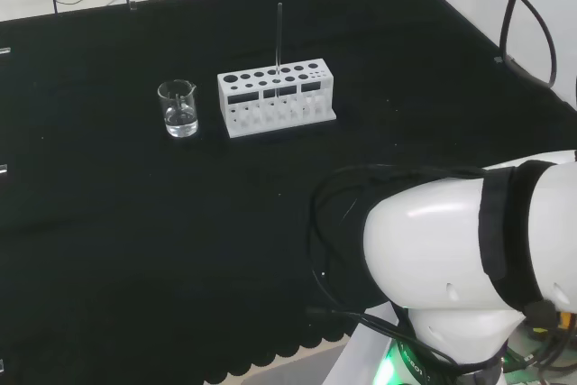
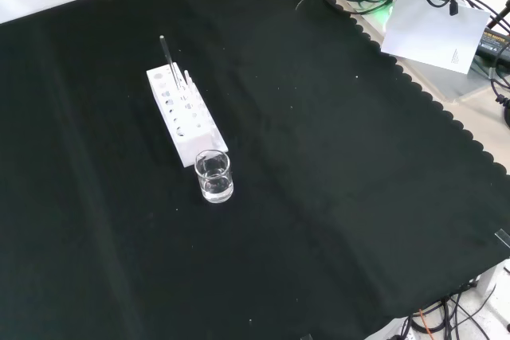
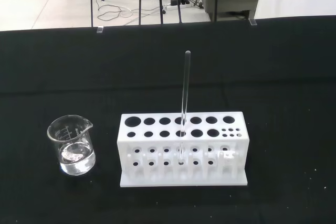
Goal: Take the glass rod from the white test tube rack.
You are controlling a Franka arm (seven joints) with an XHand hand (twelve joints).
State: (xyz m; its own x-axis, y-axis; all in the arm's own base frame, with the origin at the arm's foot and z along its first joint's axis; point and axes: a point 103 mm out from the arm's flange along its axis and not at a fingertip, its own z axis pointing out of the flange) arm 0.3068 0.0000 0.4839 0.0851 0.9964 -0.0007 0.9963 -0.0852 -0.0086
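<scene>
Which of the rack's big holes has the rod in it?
In the wrist view, the glass rod stands upright in the front row of the white rack, fourth big hole counting from the end nearest the beaker. The other holes look empty.

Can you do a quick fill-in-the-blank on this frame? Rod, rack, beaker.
1. The glass rod stands upright in the white test tube ____.
2. In the head view, the beaker stands to the ____ of the rack.
3. The beaker holds a little clear ____.
4. Everything rests on a ____ cloth.

Missing words: rack; left; liquid; black
</scene>
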